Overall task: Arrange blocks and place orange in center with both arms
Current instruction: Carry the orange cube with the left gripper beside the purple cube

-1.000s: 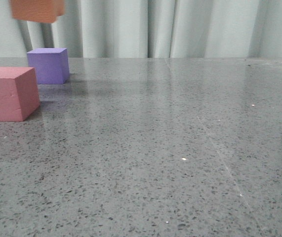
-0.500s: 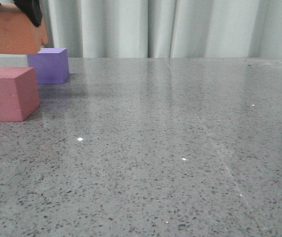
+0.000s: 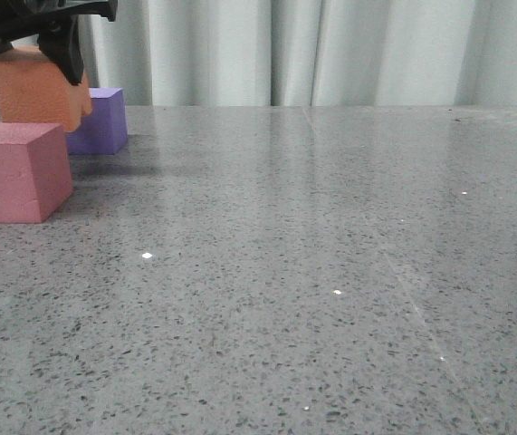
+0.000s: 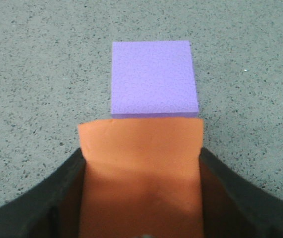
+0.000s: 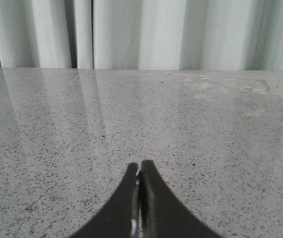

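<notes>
The left gripper (image 3: 32,41) is clamped on the orange cube (image 3: 39,89), which has been lowered between the pink cube (image 3: 15,172) and purple cube (image 3: 102,120). Release is judged near. The right gripper (image 5: 140,198) is closed, empty.

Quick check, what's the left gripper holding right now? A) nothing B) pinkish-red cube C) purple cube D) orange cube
D: in the left wrist view the orange cube sits clamped between the left gripper fingers, while the purple cube lies free on the table beyond it and the pinkish-red cube rests on the table in the front view.
</notes>
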Robot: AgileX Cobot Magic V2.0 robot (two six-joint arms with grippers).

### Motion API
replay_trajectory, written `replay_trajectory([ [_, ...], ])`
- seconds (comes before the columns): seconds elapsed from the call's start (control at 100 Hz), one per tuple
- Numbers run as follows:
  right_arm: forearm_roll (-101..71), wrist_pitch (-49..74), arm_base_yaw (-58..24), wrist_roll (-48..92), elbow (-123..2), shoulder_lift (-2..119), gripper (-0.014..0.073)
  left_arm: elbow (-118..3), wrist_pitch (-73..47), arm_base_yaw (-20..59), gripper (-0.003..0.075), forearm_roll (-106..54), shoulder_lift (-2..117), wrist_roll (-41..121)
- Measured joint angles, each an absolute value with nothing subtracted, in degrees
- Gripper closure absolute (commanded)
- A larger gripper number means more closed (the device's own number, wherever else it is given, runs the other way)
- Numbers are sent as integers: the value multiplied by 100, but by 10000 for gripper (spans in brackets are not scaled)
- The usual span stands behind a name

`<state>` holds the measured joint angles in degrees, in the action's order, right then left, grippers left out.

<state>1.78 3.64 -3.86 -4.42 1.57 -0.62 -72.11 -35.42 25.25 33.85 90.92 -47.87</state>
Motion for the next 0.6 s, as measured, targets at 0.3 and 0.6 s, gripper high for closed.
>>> replay_trajectory([
  [0.3, 178, 364, -386, -442, 157, -62, 661, -7119, -3459, 2515, 547, 3385, 9241, -4777],
  [0.6, 178, 364, -386, -442, 157, -62, 661, -7047, -3313, 2515, 547, 3385, 9555, -4777],
])
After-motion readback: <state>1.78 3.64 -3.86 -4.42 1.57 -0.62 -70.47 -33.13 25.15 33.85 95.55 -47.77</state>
